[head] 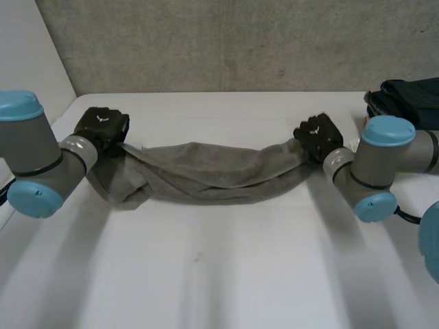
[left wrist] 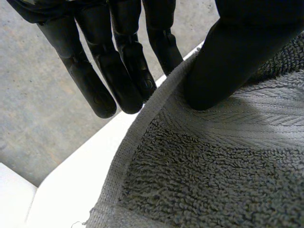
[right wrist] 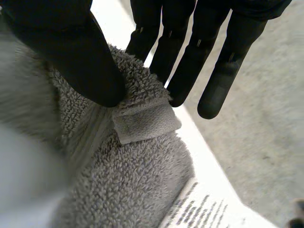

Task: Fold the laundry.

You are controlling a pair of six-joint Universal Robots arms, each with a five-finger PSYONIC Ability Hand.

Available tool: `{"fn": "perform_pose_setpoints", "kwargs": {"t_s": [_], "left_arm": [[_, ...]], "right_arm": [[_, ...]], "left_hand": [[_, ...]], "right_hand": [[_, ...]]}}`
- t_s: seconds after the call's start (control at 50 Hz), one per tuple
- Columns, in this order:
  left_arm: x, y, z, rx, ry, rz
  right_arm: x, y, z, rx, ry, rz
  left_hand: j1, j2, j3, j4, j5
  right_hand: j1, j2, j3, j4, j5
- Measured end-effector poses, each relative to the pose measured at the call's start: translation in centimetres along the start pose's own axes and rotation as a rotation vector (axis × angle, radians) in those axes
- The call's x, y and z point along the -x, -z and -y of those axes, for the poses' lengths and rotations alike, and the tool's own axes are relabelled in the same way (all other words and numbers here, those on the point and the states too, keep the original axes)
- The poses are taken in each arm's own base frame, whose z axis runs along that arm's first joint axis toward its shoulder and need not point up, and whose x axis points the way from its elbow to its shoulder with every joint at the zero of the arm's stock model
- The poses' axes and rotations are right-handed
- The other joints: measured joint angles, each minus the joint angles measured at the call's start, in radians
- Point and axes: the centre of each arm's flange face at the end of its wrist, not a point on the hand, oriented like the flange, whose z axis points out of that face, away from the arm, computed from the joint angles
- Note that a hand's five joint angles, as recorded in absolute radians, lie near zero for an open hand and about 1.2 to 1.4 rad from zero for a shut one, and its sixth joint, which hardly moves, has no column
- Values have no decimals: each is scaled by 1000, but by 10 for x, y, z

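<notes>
A grey towel [head: 206, 175] lies bunched in a long sagging strip across the white table [head: 219, 274], stretched between my two hands. My left hand [head: 101, 130] holds its left end: in the left wrist view the thumb [left wrist: 223, 61] presses the towel's hem [left wrist: 142, 123] against the straight fingers [left wrist: 118, 71]. My right hand [head: 317, 136] holds the right end: its thumb [right wrist: 76, 52] pinches a folded corner of the towel [right wrist: 142, 118] against the fingers [right wrist: 190, 61], and a white care label [right wrist: 199, 209] hangs from the towel below the pinch.
A dark folded garment [head: 405, 99] sits at the table's far right corner, behind my right arm [head: 377, 164]. A grey concrete wall [head: 226, 41] rises behind the table. My left arm [head: 34, 164] comes in beside the table's left edge.
</notes>
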Motion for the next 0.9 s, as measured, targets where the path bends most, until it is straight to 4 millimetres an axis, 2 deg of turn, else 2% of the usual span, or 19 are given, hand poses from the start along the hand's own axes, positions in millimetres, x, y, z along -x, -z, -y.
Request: {"fn": "perform_pose_setpoints", "kwargs": {"t_s": [0.1,0.14,0.16,0.2,0.22,0.24,0.28,0.32,0.36,0.42,0.48,0.58,0.64,0.68,0.7,0.74,0.82,0.9], "left_arm": [[15,-16,22,-89,-16,46],[32,-24,52,-195,-30,103],[42,-26,70,-259,-35,138],[59,-27,101,-370,-37,200],[67,-26,116,-422,-35,230],[78,-22,140,-507,-28,278],[89,-16,162,-585,-16,320],[106,-1,201,-732,17,392],[113,10,223,-815,39,425],[121,28,252,-927,65,447],[120,33,260,-956,69,437],[113,22,243,-899,70,397],[103,8,215,-813,74,359],[92,-5,186,-723,81,319],[89,-7,181,-707,82,312],[72,-19,142,-591,88,255],[46,-27,88,-429,82,170],[29,-24,52,-307,60,108]], "right_arm": [[-31,-22,29,-140,8,-122],[-52,-31,50,-238,11,-210],[-75,-37,74,-341,11,-301],[-101,-38,103,-467,3,-407],[-116,-37,120,-541,-5,-466],[-136,-32,142,-644,-21,-544],[-150,-26,159,-724,-37,-598],[-176,-11,188,-870,-76,-674],[-186,-3,200,-934,-97,-694],[-192,4,207,-973,-120,-677],[-188,3,202,-948,-130,-635],[-167,-6,178,-832,-152,-535],[-148,-13,155,-719,-175,-459],[-129,-16,131,-604,-203,-385],[-125,-17,127,-582,-208,-371],[-96,-15,96,-425,-246,-263],[-53,-2,54,-196,-294,-93],[-22,15,27,-15,-312,38]], "left_hand": [[0,3,3,0,0],[0,4,3,0,0],[0,4,3,1,0],[0,4,3,1,0],[0,4,3,1,0],[0,4,3,1,0],[0,4,3,1,0],[0,4,3,1,0],[0,4,3,1,0],[0,4,3,1,0],[0,4,3,1,0],[0,4,3,1,0],[0,4,3,1,0],[0,4,3,0,0],[0,3,3,-1,0],[0,3,3,-1,0],[0,2,3,-1,0],[0,2,3,-1,0]], "right_hand": [[0,0,6,1,0],[0,0,8,1,0],[0,0,8,1,0],[0,0,8,1,0],[0,0,8,1,0],[0,0,8,1,0],[0,0,8,1,0],[0,0,8,1,14],[0,0,8,1,14],[0,0,8,1,14],[0,0,8,1,14],[0,0,8,1,14],[0,0,8,2,14],[0,0,8,2,14],[0,0,8,2,14],[0,0,8,2,14],[0,0,8,2,14],[0,0,8,2,14]]}}
